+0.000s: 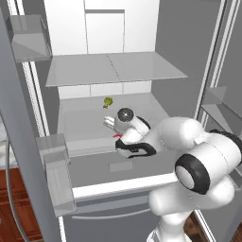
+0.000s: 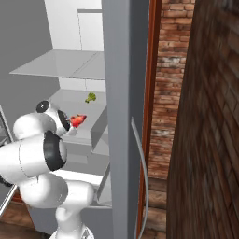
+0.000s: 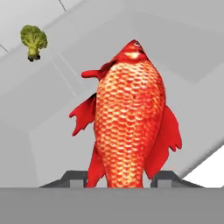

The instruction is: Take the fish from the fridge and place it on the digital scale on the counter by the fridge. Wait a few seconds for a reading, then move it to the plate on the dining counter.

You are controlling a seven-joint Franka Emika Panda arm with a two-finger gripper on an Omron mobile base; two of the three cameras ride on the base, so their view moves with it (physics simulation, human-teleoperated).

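My gripper (image 3: 118, 180) reaches into the open fridge (image 1: 118, 71) and is shut on the fish (image 3: 129, 127), a red-orange scaled figure that stands up between the two fingertips (image 3: 72, 179). From the right base view the fish (image 2: 77, 120) sticks out of the gripper (image 2: 72, 123) over the lower glass shelf. In the left base view the hand hides most of the fish (image 1: 116, 136), leaving a red sliver. The digital scale, the plate and the dining counter are out of view.
A small green broccoli lump (image 1: 108, 102) lies on the same shelf, further back (image 3: 33, 40). An upper glass shelf (image 1: 113, 68) hangs over the hand. Door bins (image 1: 56, 160) flank the left, and the open door (image 2: 123, 93) and a brick wall (image 2: 168, 93) stand on the right.
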